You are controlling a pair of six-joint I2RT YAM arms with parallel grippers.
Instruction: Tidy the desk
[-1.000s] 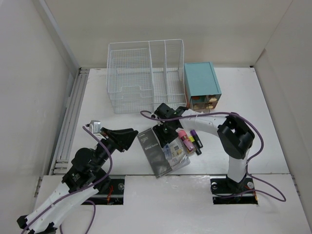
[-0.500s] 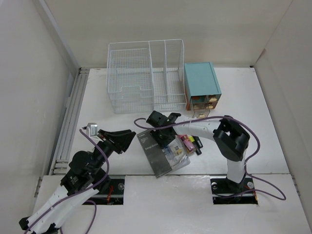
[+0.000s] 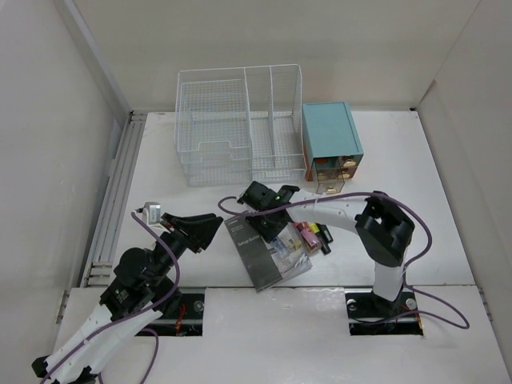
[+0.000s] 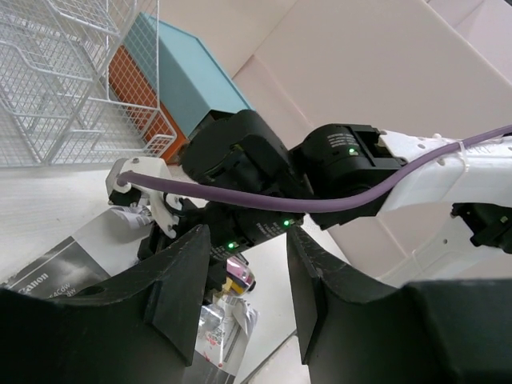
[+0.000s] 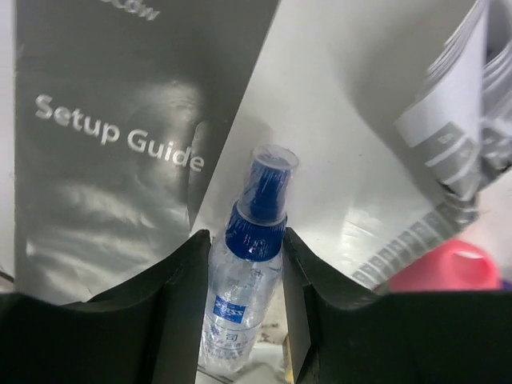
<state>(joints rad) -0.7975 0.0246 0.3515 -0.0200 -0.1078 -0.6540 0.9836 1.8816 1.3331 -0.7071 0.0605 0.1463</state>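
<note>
Right gripper (image 5: 242, 236) narrow, pinching a spray bottle (image 5: 240, 300) above the booklet (image 5: 104, 184) at centre of the desk (image 3: 400, 160), which spans the scene under both arms; left gripper (image 4: 246, 240) partly open, empty, near-left.

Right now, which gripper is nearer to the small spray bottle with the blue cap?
Right. The spray bottle sits gripped between the fingers of the right gripper. The left gripper hangs open to the left of the grey booklet, well apart from the bottle.

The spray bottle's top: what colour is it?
Blue, on the spray bottle; clearest in the right wrist view.
</note>
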